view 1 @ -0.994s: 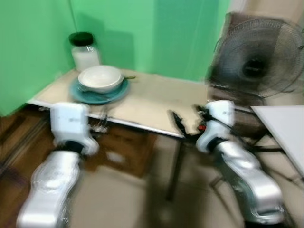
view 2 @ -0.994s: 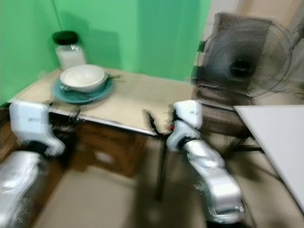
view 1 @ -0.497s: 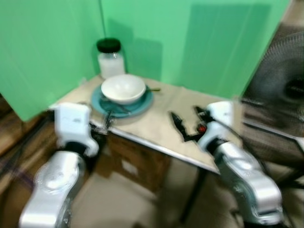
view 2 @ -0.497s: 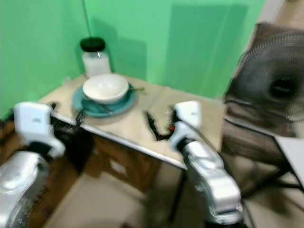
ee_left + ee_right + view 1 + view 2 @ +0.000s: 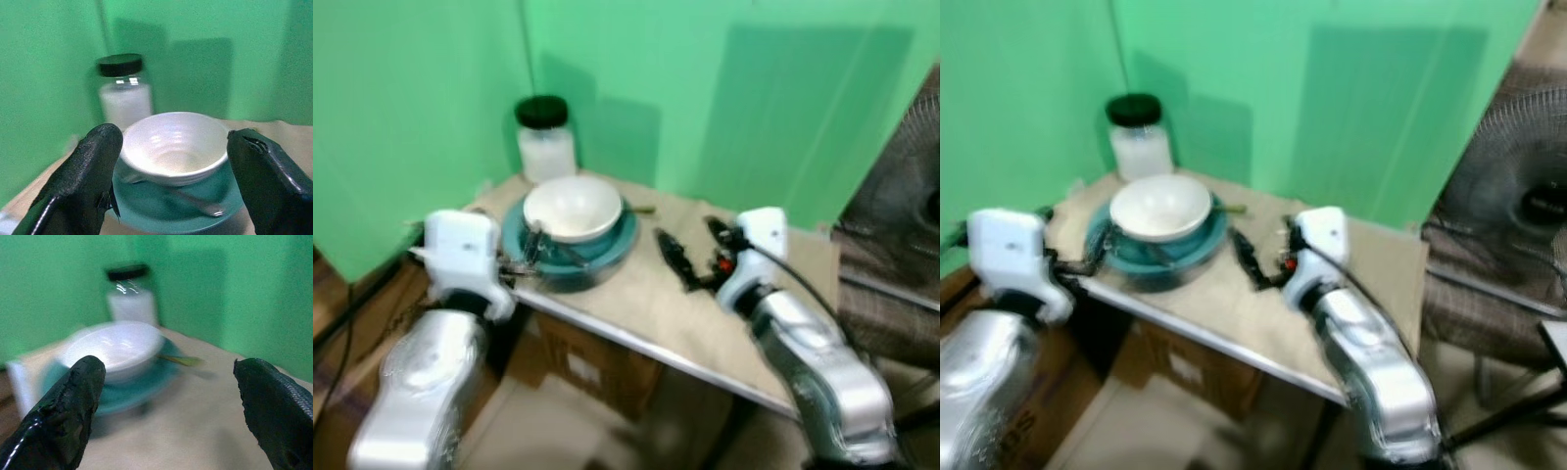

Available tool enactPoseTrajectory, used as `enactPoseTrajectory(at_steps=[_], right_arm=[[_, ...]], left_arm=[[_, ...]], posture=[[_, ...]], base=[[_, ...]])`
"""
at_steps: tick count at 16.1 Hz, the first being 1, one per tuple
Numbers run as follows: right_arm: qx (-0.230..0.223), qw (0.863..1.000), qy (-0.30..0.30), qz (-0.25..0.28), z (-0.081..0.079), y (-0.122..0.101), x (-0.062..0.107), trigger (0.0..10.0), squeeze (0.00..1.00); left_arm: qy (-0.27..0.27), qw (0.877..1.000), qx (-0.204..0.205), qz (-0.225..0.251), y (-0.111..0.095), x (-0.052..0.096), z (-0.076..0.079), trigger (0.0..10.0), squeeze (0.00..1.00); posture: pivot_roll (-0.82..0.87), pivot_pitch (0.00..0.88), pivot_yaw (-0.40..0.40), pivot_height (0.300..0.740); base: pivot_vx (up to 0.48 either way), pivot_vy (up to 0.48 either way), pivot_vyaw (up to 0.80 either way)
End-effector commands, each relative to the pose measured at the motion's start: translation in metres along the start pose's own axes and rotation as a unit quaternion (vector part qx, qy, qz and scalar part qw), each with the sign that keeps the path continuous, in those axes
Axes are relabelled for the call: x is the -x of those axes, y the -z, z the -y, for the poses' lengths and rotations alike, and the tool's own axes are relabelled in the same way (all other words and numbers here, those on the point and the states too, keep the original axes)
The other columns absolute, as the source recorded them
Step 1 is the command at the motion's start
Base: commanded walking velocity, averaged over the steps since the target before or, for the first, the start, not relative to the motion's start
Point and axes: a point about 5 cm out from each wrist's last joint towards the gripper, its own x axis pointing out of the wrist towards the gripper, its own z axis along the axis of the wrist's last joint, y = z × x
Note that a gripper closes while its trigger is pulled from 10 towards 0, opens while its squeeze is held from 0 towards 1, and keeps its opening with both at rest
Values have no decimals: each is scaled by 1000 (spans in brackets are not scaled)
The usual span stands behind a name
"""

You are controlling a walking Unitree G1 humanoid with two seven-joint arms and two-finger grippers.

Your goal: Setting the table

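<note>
White bowl (image 5: pixel 173 149): round, glossy, faint ribbing on the outer wall, interior looking empty. It is sitting on a teal plate (image 5: pixel 146 208), upper left of centre in the left eye view, at the far left end of the tabletop (image 5: pixel 705 313). The plate is wider than the bowl, so a teal rim is showing at the sides and front. A metal utensil (image 5: pixel 195 202) is lying on the plate's near rim beside the bowl, seen in the left wrist view; type not resolvable. A thin yellowish utensil handle (image 5: pixel 181 361) is sticking out from beside the bowl over the plate's far edge, in the right wrist view.

Just behind the plate, toward the green wall (image 5: pixel 724 88), a clear jar (image 5: pixel 124 95) with a black lid is standing upright, holding something white.

Left hand (image 5: pixel 173 181): fingers spread wide apart, gripping nothing, bowl and plate framed between them and close ahead. In the left eye view this hand is hovering at the tabletop's left edge, beside the plate; contact cannot be told through the blur.

Right hand (image 5: pixel 690 257): fingers also parted and empty, hovering above the tabletop just right of the plate, centre of the left eye view.

Tabletop is beige. A cardboard box (image 5: pixel 597 367) is sitting underneath it. A black fan (image 5: pixel 1513 211) is standing at the right edge of the right eye view. Head views are blurred.
</note>
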Motion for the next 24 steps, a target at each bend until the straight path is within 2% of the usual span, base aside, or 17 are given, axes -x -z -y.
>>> enactPoseTrajectory(at_steps=[1,7,8,11,12,14,16,17,18,20,22,24], right_arm=[[1,1000,-18,11,-8,-5,-4,10000,0],[0,999,-36,13,-13,-4,-3,10000,0],[-30,999,-33,12,-12,-5,-3,10000,0],[-68,997,-28,2,-7,-10,-7,10000,0],[-91,996,-8,1,1,-14,-11,10000,1000],[-90,996,10,-4,10,-20,-17,10000,1000],[-51,997,27,-53,19,-23,-27,10000,1000],[-40,996,33,-74,22,-25,-31,10000,1000],[-22,994,41,-102,27,-28,-35,10000,1000],[-6,987,59,-147,35,-26,-38,10000,1000],[-16,977,95,-188,46,-23,-42,10000,1000],[-57,968,108,-218,52,-21,-49,10000,1000]], left_arm=[[-11,1000,-10,3,-3,1,-6,10000,0],[-5,1000,-14,3,-2,2,-5,10000,0],[-2,1000,-16,3,-2,2,-4,10000,0],[7,1000,-15,-1,0,2,-4,10000,0],[16,1000,-17,-3,0,3,-4,10000,0],[34,999,-20,-6,1,3,-3,10000,0],[79,997,-12,-7,3,4,-3,10000,31],[111,994,1,-5,3,7,-1,10000,1000],[163,987,7,-14,4,12,3,10000,1000],[208,977,-3,-36,10,19,5,10000,1000],[249,967,-3,-50,12,25,6,10000,1000],[300,952,8,-61,11,33,6,10000,1000]], posture=[[-20,15,7,740],[-17,1,9,740],[-16,1,8,740],[-15,0,4,740],[-17,0,4,740],[-22,0,5,740],[-28,4,4,740],[-28,6,1,740],[-28,8,-1,740],[-30,11,-5,740],[-32,15,-9,740],[-34,19,-8,740]], base=[[371,0,800],[367,0,667],[322,0,0],[95,0,0],[0,0,0],[0,0,0],[0,0,0],[0,0,0],[0,0,0],[0,0,0],[0,0,0],[0,0,0]])
